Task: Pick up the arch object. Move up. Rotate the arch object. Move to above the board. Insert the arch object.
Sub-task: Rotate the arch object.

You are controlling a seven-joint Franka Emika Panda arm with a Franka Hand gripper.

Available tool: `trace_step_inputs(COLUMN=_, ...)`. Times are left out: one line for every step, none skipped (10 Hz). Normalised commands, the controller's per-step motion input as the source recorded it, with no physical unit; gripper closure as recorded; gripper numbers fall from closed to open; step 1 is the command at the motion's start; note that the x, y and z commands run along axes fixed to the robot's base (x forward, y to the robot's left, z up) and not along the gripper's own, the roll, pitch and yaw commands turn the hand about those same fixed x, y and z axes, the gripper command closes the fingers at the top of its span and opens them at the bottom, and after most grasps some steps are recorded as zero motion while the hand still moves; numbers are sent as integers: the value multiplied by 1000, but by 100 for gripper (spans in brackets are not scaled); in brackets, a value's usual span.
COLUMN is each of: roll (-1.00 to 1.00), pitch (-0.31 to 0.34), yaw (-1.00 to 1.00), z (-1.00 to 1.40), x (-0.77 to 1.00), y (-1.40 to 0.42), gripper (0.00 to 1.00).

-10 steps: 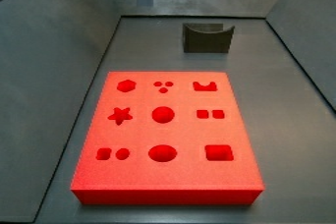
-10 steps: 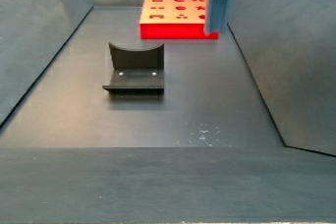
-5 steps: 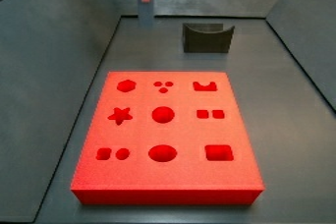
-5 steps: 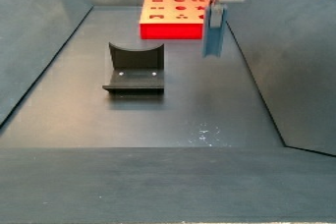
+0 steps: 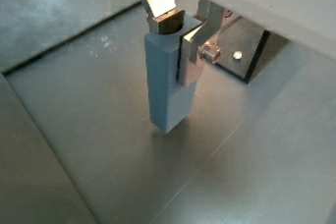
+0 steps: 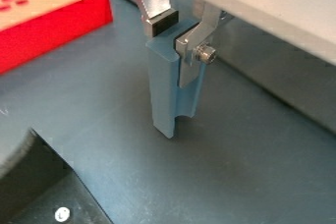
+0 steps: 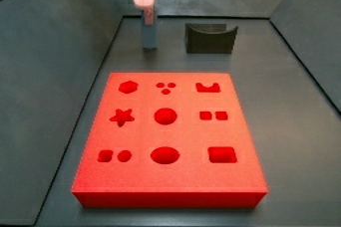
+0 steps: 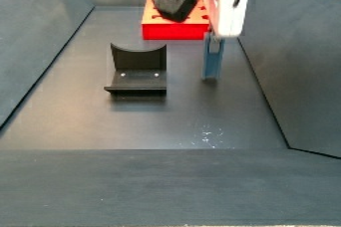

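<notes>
In both wrist views you see the pincer [image 5: 172, 33] [image 6: 175, 33] clamped on a grey-blue upright bar [image 5: 165, 81] [image 6: 171, 88], whose lower end appears to touch the surface [image 5: 79, 140].

In both side views the bar stands beside the fixture [image 7: 209, 37] [image 8: 136, 70].

Arch object hanging upright, board lying flat

The arch object [image 5: 165, 81], a slim blue-grey bar, is hanging upright in the gripper [image 5: 178, 31], which is clamping its upper end just beyond the far end of the board [image 7: 186, 136], a bright red slab lying flat with its shaped recesses facing up.
</notes>
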Motion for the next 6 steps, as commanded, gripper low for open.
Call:
trace_step_inputs(roll=-61, pitch=-46, yaw=-35, z=-371, x=23, y=12, gripper=100)
trace_step_inputs(roll=-64, pitch=-39, yaw=-35, z=-286, x=21, y=10, gripper=100)
trace_step_inputs(roll=-64, pitch=-39, yaw=-35, z=-286, x=21, y=10, gripper=100)
trace_step_inputs(roll=-65, pitch=-26, yaw=-35, z=-292, x=7, y=9, gripper=100)
trace_step_inputs(roll=-64, pitch=-29, yaw=-35, z=-289, x=13, y=10, gripper=100)
trace_step_inputs(roll=-64, pitch=-29, yaw=-35, z=0, x=0, y=0, gripper=0)
